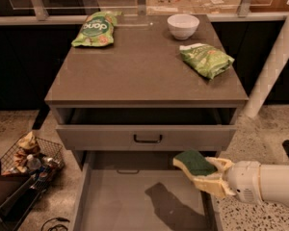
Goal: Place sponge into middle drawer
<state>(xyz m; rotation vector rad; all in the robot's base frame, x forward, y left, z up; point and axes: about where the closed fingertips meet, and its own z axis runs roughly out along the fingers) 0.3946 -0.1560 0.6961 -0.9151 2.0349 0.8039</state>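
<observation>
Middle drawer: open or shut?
Open: drawer pulled out, grey floor showing. Gripper holds sponge over it.

Nothing I can read for certain: the green bag (94, 29) on the tabletop (144, 81) carries white lettering, too blurred to make out. My fingers (208, 183), low right over the middle drawer (135, 201), clamp the sponge (195, 161).
</observation>
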